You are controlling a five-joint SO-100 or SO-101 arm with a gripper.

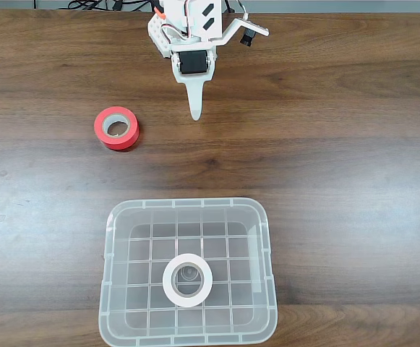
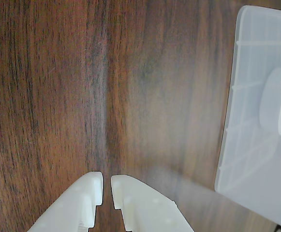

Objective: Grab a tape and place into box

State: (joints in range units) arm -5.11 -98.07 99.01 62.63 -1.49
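Tape [image 1: 188, 280]: the white ring-shaped roll is seen lying flat on the grid-patterned bottom of the box in the fixed view, a little below the box's middle and clear of all four walls. In the wrist view it [image 2: 275, 104] is glimpsed through the translucent wall at the right edge, blurred by the plastic.

Box [image 1: 112, 289]: the clear rectangular bin with rounded corners is set on the desk at the bottom centre of the fixed view, its lower rim cut by the frame edge. In the wrist view one corner and wall [image 2: 237, 145] are shown at the right.

End effector [image 1: 195, 114]: it is held over bare desk near the top centre of the fixed view, its pale tip pointed toward the box and well apart from it. In the wrist view [image 2: 107, 186] the two white fingers are seen nearly closed, only a thin slit being left between them, and nothing is gripped.

Red roll [image 1: 117, 128]: a red tape roll with a grey core is laid flat on the desk, left of the end effector in the fixed view and well apart from the box.

Desk [image 1: 340, 166]: a dark wood-grain surface is shown beneath everything.

Cables [image 1: 108, 6]: dark cables are seen along the top edge of the fixed view.
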